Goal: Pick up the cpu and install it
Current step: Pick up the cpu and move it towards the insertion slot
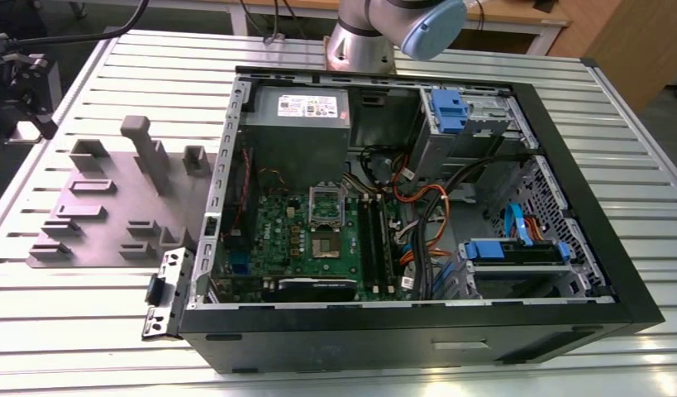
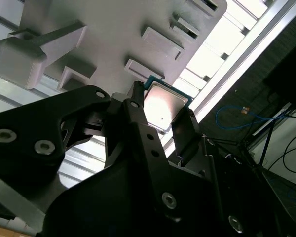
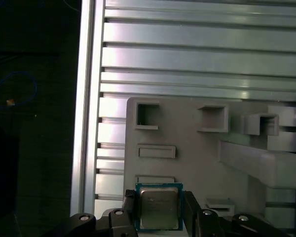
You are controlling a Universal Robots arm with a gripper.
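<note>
Btwn end effector [image 3: 160, 201] fingers [image 3: 129, 205], over grey holder plate [image 3: 187, 128]: cpu [image 3: 159, 208], pinched at both edges

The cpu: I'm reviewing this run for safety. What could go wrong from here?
1. The gripper holds the cpu only by two opposite edges, above the grey holder plate, so it might slip or tilt.
2. The socket sits low inside the open case, close to cables, which the gripper could brush on the way in.
</note>
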